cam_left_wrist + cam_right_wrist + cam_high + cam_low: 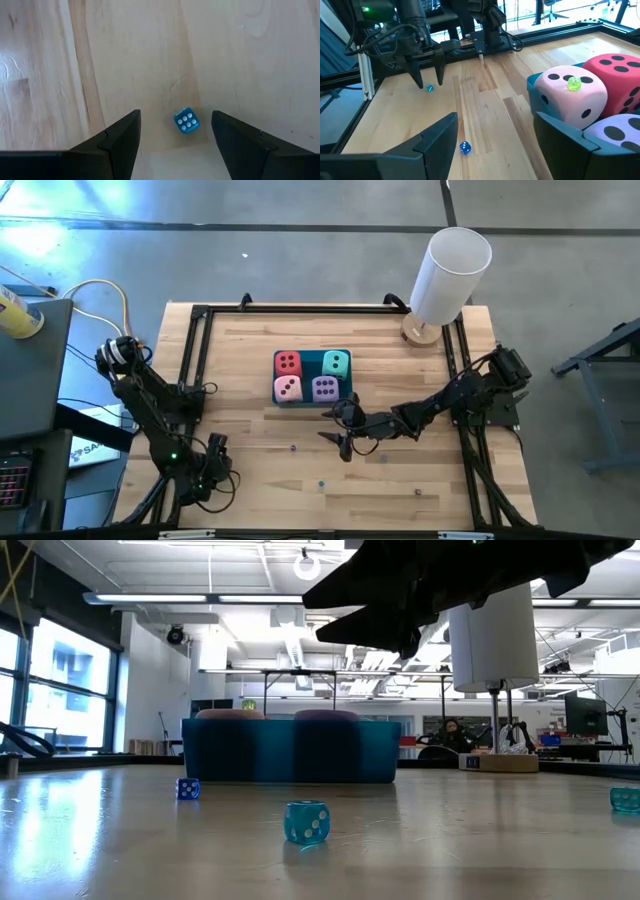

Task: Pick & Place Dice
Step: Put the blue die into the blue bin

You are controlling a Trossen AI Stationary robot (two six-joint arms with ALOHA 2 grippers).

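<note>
- Pale wooden table (250, 370) planks fill the scene, framed by black rails, with a concrete floor around them; the task's things sit mid-table while both arms hang nearer the front edge.
- Nearest, the left gripper (175, 131) points straight down near the front left corner, its two fingers parted with nothing between the pads; a tiny translucent blue die (186, 120) lies on the wood in the gap, untouched, so this looks like lining up for a grasp rather than a waiting pose.
- Another small blue die (465, 147) lies on the planks between the two arms, loose and clear of both.
- Next, the right gripper (343, 438) reaches in from the right and hovers just in front of the blue tray (278, 399), tilted down, jaws apart and holding nothing; I judge it is clear of the tray because the load is already set down.
- Farther on, the tray holds all four soft dice in a two-by-two pack: pink die (288, 388) and purple die (324, 388) in the near row, red die (288, 363) and teal die (337, 364) behind, with gaps between the left and right dice, so placement looks finished.
- A tiny green die (574, 83) rests on top of the pink one.
- Farthest, a white cylinder (450, 275) on a round wooden base stands at the back right corner, well clear of the work.
</note>
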